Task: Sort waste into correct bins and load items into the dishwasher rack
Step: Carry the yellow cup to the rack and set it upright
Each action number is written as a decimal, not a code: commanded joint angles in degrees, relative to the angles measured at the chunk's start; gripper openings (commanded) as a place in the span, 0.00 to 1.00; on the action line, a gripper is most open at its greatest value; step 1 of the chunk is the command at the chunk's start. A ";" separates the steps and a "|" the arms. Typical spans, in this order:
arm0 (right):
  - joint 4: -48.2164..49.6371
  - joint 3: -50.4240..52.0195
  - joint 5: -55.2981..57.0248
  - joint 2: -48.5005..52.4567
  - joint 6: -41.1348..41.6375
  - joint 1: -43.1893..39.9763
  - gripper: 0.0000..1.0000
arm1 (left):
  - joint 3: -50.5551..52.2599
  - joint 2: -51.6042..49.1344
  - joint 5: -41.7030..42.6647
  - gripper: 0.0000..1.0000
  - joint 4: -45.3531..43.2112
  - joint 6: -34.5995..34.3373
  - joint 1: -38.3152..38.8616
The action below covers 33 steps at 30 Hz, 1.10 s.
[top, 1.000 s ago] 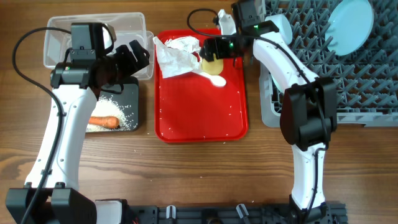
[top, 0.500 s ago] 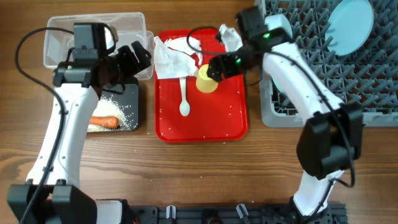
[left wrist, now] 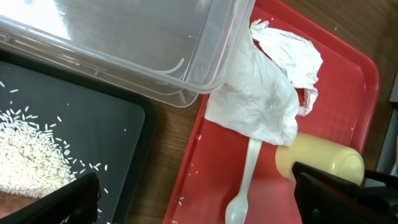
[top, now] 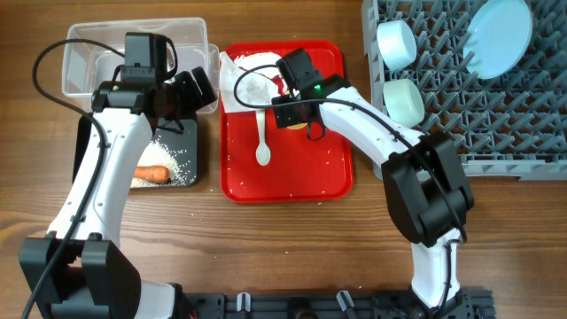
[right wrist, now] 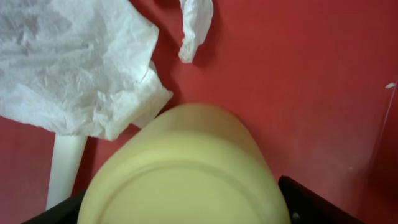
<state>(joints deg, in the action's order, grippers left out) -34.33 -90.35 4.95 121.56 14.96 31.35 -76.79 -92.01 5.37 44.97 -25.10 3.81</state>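
My right gripper (top: 299,115) is closing on the yellow cup (right wrist: 186,174), which lies tilted on its side low over the flat red tray (top: 310,177). The white spoon (top: 262,142) lies on the tray left of the cup. Crumpled white napkins (top: 251,78) lie at the tray's back left. My left gripper (top: 190,89) is open and empty, at the corner of the clear bin (top: 89,49) by the black bin (top: 190,133). The black bin holds rice (top: 164,151) and the carrot piece (top: 149,174). The grey rack (top: 523,115) holds two bowls (top: 396,40) and the plate (top: 499,35).
The left wrist view shows the clear bin's corner (left wrist: 205,74) overhanging the napkin (left wrist: 261,93), with the spoon (left wrist: 245,180) and cup (left wrist: 317,158) below it. Loose rice grains dot the tray. Bare wood lies in front of the tray.
My right wrist moved down and toward the tray's front at the cup. The spoon dropped out and settled on the tray's left half. My left arm lowered slightly.
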 commanded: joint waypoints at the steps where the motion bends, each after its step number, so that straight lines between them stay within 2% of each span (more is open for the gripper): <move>1: 1.38 0.04 1.90 0.85 -1.18 -0.09 0.80 | -0.68 -0.26 -1.62 1.00 0.04 0.68 0.15; 7: 4.09 -0.50 2.75 0.81 -1.97 -0.09 0.80 | -0.68 -0.26 -1.62 1.00 0.07 0.68 0.15; 9: 3.91 -0.50 2.75 0.81 -2.45 -0.07 0.74 | -0.68 -0.26 -1.62 1.00 0.04 0.68 0.15; 10: 3.87 -0.50 2.75 0.81 -2.58 -0.07 0.67 | -0.68 -0.26 -1.62 1.00 0.02 0.70 0.15; 15: 2.64 -0.50 2.75 -0.26 -2.49 -0.20 0.57 | -0.68 -0.26 -1.62 1.00 0.04 0.70 0.15; 19: -1.81 -0.50 2.71 -6.27 -2.40 -2.03 0.57 | -0.68 -0.26 -1.62 1.00 0.04 0.70 0.15; 25: -9.81 -0.52 2.58 -22.84 -2.36 -4.68 0.57 | -0.68 -0.26 -1.62 1.00 0.04 0.70 0.15; 29: -14.34 -0.52 3.23 -34.03 -1.27 -10.78 0.57 | -0.68 -0.26 -1.62 1.00 0.04 0.70 0.15; 33: -22.64 -0.48 6.01 -38.18 0.28 -24.48 0.57 | -0.68 -0.26 -1.62 1.00 0.04 0.70 0.15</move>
<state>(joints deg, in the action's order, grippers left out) -54.13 -90.48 7.90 84.36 13.69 13.30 -76.79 -92.01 4.32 44.97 -25.10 3.81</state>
